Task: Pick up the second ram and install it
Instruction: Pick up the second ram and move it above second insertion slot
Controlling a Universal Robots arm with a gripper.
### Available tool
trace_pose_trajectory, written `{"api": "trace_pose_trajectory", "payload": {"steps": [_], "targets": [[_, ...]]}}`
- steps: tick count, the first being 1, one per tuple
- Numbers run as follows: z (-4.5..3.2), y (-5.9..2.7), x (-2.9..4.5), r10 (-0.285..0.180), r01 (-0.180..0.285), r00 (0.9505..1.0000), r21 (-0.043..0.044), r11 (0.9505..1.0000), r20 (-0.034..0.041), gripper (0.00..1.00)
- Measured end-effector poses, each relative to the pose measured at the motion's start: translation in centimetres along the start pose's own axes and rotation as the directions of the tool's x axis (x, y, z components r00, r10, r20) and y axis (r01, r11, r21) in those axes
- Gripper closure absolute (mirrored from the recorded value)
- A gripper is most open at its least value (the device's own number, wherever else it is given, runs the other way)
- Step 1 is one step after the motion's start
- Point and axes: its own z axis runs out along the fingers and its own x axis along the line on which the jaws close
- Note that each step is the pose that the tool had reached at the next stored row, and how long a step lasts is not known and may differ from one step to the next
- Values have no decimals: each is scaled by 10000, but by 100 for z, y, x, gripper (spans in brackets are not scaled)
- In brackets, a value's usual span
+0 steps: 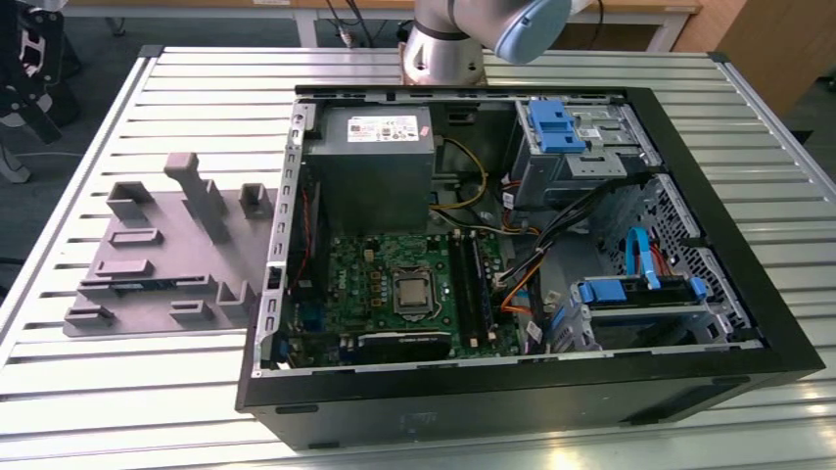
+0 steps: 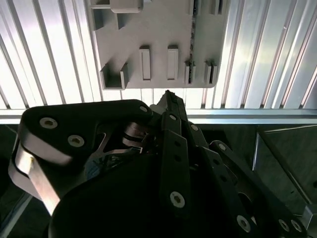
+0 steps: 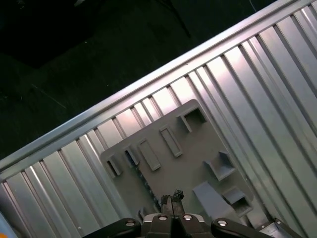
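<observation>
The gripper hangs above the table, near one edge of the grey holder tray. Its fingers are closed together and hold nothing. The second ram stands on its edge in a slot of this tray, apart from the gripper. In the exterior view the tray lies at nine o'clock from the open computer case.

Even bright light in exterior view, white glare on slatted table in second wrist view, gripper dark, underexposed, computer case interior shadowed
</observation>
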Motion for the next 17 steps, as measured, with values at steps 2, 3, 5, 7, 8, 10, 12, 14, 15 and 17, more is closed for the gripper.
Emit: {"api": "trace_pose_trajectory", "payload": {"steps": [2, 3, 5, 7, 8, 10, 12, 14, 15, 17], "targets": [[0, 0, 0, -189, 189, 9998, -1, 9998, -5, 89], [0, 0, 0, -281, 281, 9996, -2, 9996, -8, 89], [0, 0, 0, -463, 463, 9989, -3, 9989, -12, 89], [0, 0, 0, -647, 647, 9979, -5, 9979, -17, 89], [0, 0, 0, -748, 748, 9972, -5, 9972, -20, 89], [0, 0, 0, -933, 933, 9956, -7, 9956, -25, 89], [0, 0, 0, -1121, 1121, 9937, -8, 9937, -29, 89], [0, 0, 0, -1313, 1313, 9913, -10, 9913, -34, 89], [0, 0, 0, -1407, 1407, 9900, -12, 9901, -37, 89], [0, 0, 0, -1600, 1600, 9871, -13, 9871, -41, 89]]}}
